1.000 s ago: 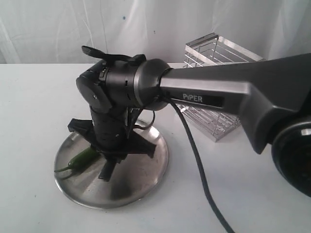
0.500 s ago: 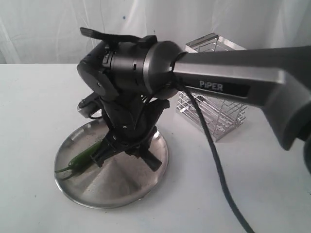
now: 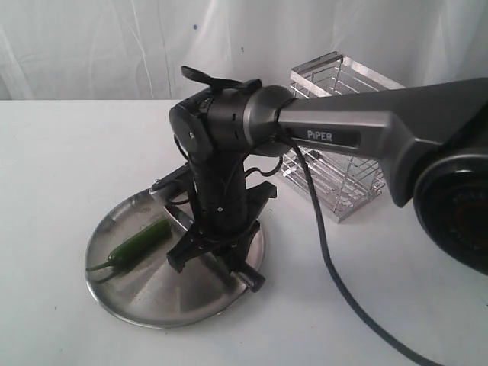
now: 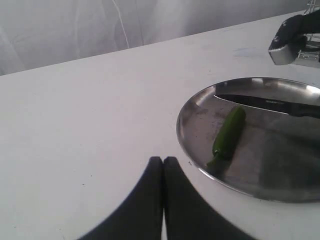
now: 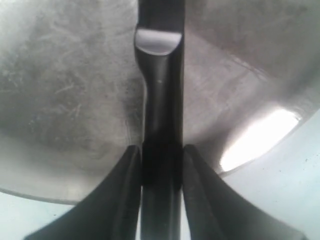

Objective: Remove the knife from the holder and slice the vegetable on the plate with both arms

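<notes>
Slim black knife (image 5: 159, 100) clamped in right gripper (image 5: 161, 155); closed, empty left gripper (image 4: 163, 167) should next steady slender green chili (image 4: 229, 132), nine o'clock on round steel plate (image 4: 196, 102).

Slender green chili pepper (image 4: 229, 132) lies on the round steel plate (image 4: 186, 107) — slim dark knife (image 4: 260, 103) beside it, pinched-together black left gripper (image 4: 163, 160) outside the rim.

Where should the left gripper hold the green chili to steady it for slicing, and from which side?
Probably across the slim body of the chili near its stem end, from above at the rim side of the plate. It lies flat, with its other end by the knife, leaving that end for cutting. The left gripper, shut, must open first.
</notes>
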